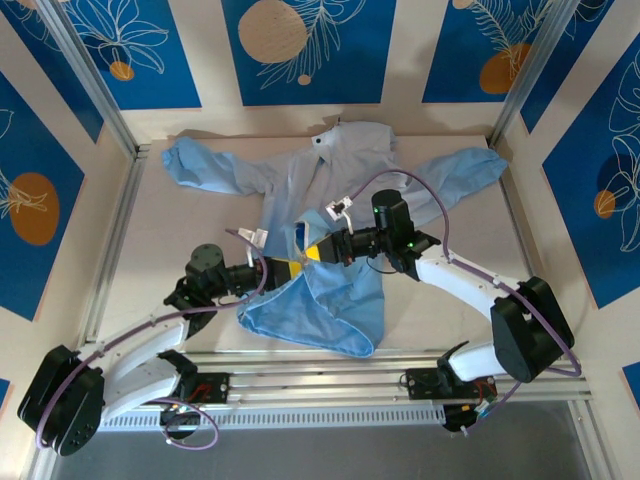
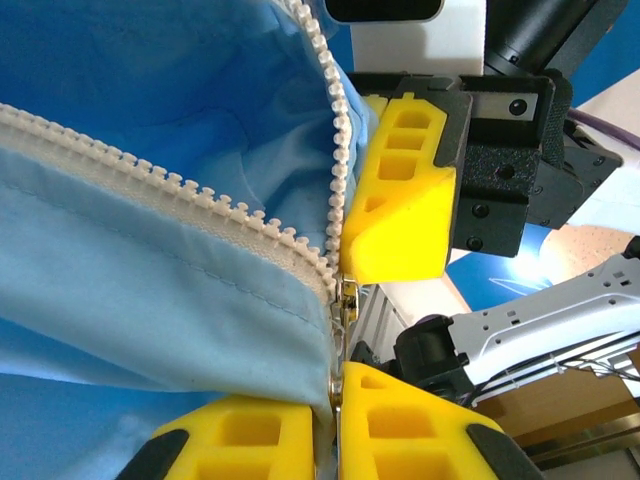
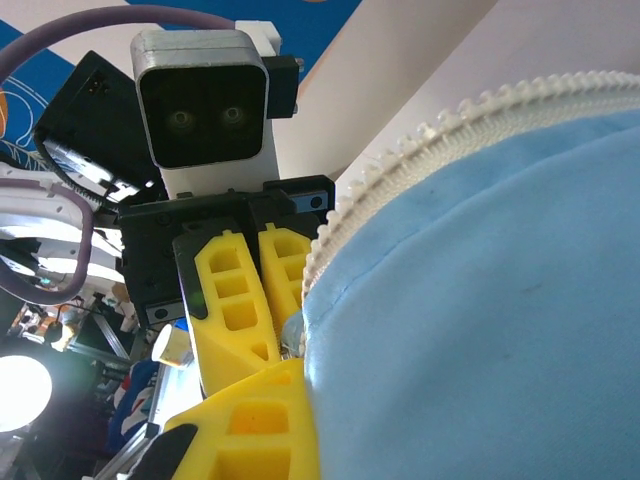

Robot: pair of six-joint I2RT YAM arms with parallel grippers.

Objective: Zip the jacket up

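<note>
We are seeing the jacket (image 1: 350, 170) lying spread on the counter (image 1: 190, 225), sleeves out. The left gripper (image 2: 336, 395) is clamping its fingers on the zipper (image 2: 200, 195) at its lower end; the right gripper (image 1: 322, 250) is sitting just beside it, its fingers closed

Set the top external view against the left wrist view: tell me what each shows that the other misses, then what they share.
Top external: the whole jacket spread on the table, sleeves out, with the left pincer and right pincer meeting at its front. Left wrist: two rows of zipper teeth converging at a metal slider just above the left pincer's yellow fingers. Shared: light-blue fabric and both pincers.
</note>
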